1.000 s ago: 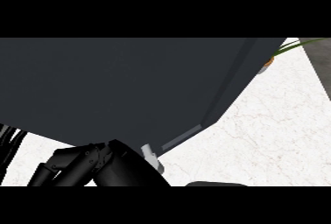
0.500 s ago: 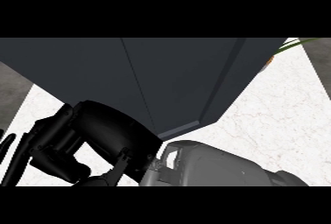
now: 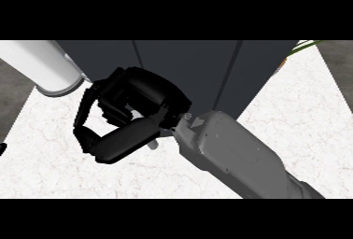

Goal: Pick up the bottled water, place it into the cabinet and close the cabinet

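Observation:
The dark grey cabinet (image 3: 200, 70) fills the upper middle, and its front panels look shut with two vertical seams. My right hand (image 3: 134, 100) is in front of its lower left part, its grey forearm (image 3: 234, 158) coming in from the lower right. The fingers (image 3: 88, 119) and the thumb (image 3: 124, 140) are curled, and white counter and a bit of a pale grey handle-like piece show in the gap between them. No water bottle is in sight. Of my left hand only a black sliver (image 3: 2, 148) shows at the left edge.
A pale cylinder with a rounded end (image 3: 41, 65) lies at the upper left beside the cabinet; I cannot tell what it is. White marbled counter (image 3: 303, 121) spreads to both sides. Green leaves (image 3: 303, 45) peek in at the upper right.
The right hand has risen from the lower edge to the cabinet's front. The cabinet now looks upright with its panels shut. The pale cylinder has come into view.

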Available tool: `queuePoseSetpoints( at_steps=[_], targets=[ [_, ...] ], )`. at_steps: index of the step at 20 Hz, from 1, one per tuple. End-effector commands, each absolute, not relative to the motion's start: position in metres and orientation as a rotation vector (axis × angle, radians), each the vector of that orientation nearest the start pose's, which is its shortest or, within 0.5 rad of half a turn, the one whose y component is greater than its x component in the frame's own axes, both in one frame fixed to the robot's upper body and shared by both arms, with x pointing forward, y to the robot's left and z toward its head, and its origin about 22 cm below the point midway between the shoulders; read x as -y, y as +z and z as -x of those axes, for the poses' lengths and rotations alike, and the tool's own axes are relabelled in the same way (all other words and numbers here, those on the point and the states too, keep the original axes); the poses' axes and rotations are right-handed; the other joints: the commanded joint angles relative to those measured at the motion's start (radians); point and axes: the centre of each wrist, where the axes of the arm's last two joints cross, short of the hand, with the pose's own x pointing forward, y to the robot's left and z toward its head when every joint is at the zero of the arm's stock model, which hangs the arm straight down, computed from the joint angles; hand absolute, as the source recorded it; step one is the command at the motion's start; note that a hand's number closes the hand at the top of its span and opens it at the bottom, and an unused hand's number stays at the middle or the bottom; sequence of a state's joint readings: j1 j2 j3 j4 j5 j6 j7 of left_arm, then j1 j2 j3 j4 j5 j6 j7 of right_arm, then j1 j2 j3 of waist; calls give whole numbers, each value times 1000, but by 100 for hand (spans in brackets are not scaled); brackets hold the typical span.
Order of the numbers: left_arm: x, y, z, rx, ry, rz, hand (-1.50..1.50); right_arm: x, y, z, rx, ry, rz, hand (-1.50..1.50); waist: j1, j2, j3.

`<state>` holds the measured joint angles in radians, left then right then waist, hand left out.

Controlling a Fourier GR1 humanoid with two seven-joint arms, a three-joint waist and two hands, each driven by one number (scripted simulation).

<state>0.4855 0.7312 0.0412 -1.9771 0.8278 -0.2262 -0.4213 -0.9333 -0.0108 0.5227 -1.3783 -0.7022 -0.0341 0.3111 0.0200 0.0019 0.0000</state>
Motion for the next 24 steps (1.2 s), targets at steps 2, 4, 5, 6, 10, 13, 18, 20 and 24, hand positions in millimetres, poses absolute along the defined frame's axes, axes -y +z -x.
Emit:
queuePoseSetpoints(
  at_steps=[2, 4, 5, 6, 10, 13, 18, 20, 24],
  targets=[
    [-365, 92, -139, 1902, -22, 303, -150, 43, 192, -353, 1554, 577, -834, 150, -7, 0, 0],
    [-361, 97, -132, 1879, -31, 316, -150, 29, 179, -356, 1596, 547, -723, 150, 3, -1, 0],
    [-366, 84, -132, 1872, -33, 318, -150, 39, 199, -362, 1600, 534, -705, 150, -4, -1, 0],
    [-368, 95, -135, 1886, -31, 304, -150, 38, 164, -359, 1621, 511, -666, 150, -4, 0, 0],
    [-368, 98, -140, 1875, -48, 295, -150, 36, 179, -368, 1661, 495, -565, 150, -7, -2, 0],
    [-354, 84, -141, 1879, -31, 312, -150, 64, 185, -386, 1679, 461, -520, 150, -11, 2, 0],
    [-359, 101, -145, 1873, -73, 344, -150, 74, 189, -395, 1723, 405, -493, -150, -5, 3, 0],
    [-355, 92, -148, 1881, -54, 335, -150, 75, 196, -399, 1739, 399, -469, -150, -6, 7, -1],
    [-339, 95, -145, 1878, -64, 359, -150, 84, 198, -400, 1744, 403, -473, -150, -5, 1, 1]
  ],
)
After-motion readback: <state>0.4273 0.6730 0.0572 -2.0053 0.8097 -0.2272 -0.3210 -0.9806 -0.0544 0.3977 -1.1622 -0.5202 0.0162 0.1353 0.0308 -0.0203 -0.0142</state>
